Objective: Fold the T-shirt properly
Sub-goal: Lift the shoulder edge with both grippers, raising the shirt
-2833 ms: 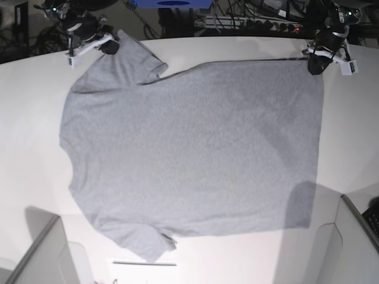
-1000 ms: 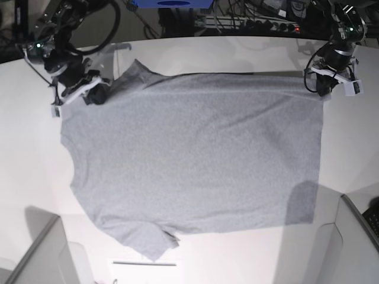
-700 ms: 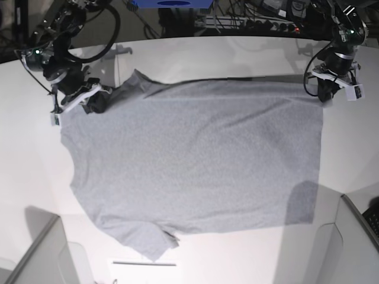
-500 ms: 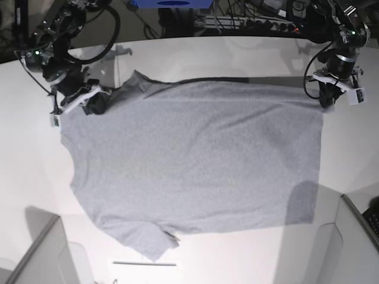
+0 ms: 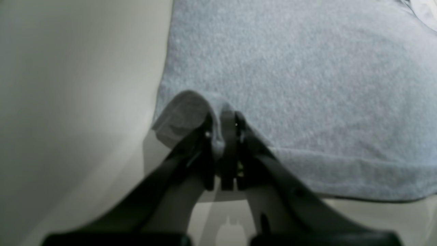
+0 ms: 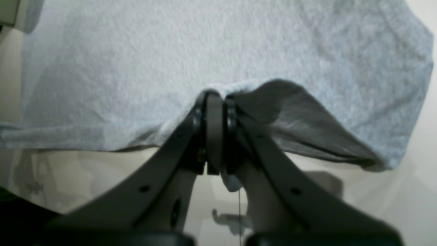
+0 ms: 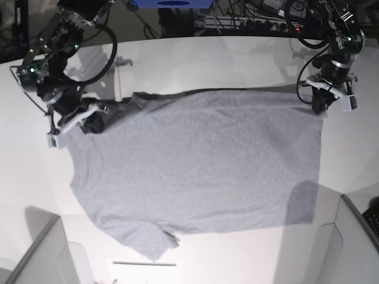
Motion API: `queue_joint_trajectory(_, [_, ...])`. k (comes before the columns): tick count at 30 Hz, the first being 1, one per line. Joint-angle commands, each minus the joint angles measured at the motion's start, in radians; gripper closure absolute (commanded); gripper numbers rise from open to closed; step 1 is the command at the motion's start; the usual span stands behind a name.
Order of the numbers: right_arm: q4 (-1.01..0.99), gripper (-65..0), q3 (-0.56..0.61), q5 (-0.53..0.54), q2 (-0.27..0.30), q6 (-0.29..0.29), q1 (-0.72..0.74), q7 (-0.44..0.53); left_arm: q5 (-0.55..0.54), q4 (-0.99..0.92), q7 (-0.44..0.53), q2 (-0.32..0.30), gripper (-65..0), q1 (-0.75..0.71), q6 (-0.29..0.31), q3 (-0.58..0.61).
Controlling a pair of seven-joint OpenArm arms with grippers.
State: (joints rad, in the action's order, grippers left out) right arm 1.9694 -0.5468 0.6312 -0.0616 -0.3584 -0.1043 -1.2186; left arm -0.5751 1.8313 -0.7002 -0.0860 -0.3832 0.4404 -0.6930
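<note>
Cloth fills the near half of the white surface (image 7: 195, 53): the large heather-grey short-sleeved cotton T-shirt (image 7: 195, 165) lies spread flat, plain side up, near sleeve and hem undisturbed. At its far edge both arms hold it. The right end effector (image 6: 215, 102) is clenched on the far sleeve area, the left end effector (image 5: 222, 118) on the far hem corner, probably to draw that edge over for a fold.

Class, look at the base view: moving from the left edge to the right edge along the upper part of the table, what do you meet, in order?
right gripper pinching the shirt's shoulder → T-shirt spread flat → left gripper pinching the shirt's far hem corner
</note>
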Motion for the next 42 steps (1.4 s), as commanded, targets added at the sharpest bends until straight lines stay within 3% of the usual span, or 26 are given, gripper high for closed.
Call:
queue_joint_trajectory(1, [0.000,0.0,0.000,0.022,0.010,0.000,0.021,0.020,-0.012,0.009,0.026,-0.011,0.0,0.013,0.002,-0.004])
queue_joint_trajectory(19, [-0.190,0.0,0.001,0.022,0.010,0.000,0.137,0.024,-0.012,-0.080,0.026,-0.070,0.0,0.100,-0.001,0.022])
queue_joint_trajectory(25, [-0.218,0.0,0.001,0.022,0.010,0.000,0.174,0.026,-0.012,-0.110,0.026,-0.108,0.0,0.125,-0.082,0.086])
queue_joint_trajectory(42, [-0.381,0.0,0.001,0.019,0.010,0.000,0.285,0.069,-0.012,-0.180,0.026,-0.133,0.0,0.223,-0.084,0.088])
